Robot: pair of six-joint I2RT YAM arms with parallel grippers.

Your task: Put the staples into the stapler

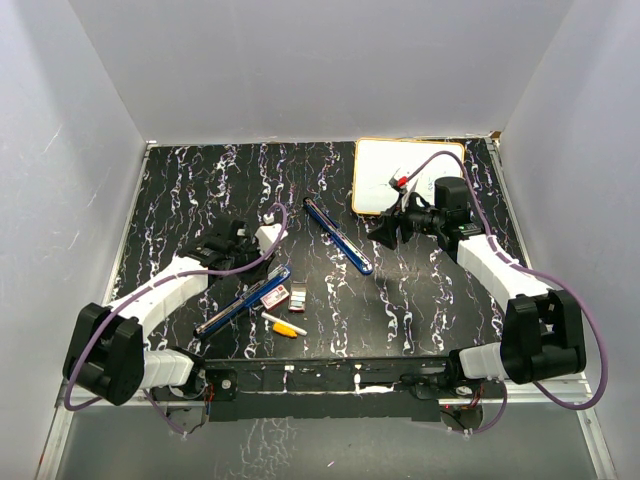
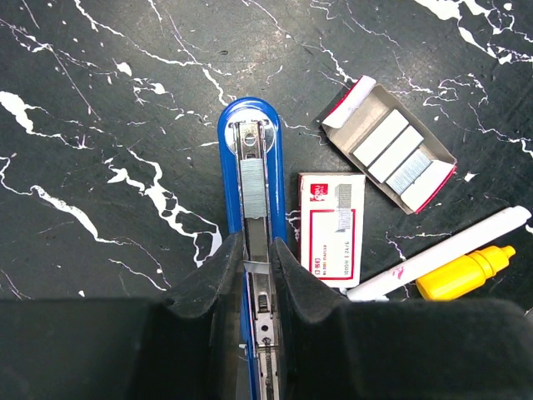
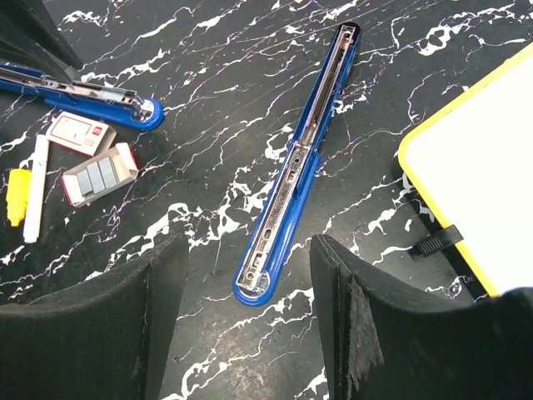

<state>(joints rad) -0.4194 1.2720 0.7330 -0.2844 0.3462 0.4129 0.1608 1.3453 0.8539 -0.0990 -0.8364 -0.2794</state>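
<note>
In the left wrist view a long blue stapler lies with its metal channel facing up, and a silvery strip of staples sits in that channel. My left gripper is shut on the stapler's channel just behind the strip. To its right are the red-and-white staple box sleeve and its open tray of staples. A second long blue stapler piece lies mid-table. Above that piece's near end my right gripper hovers open, holding nothing.
A white marker and a small yellow bottle lie beside the box. A yellow-rimmed whiteboard rests at the back right, close to the right arm. Grey walls enclose the black marbled table on three sides.
</note>
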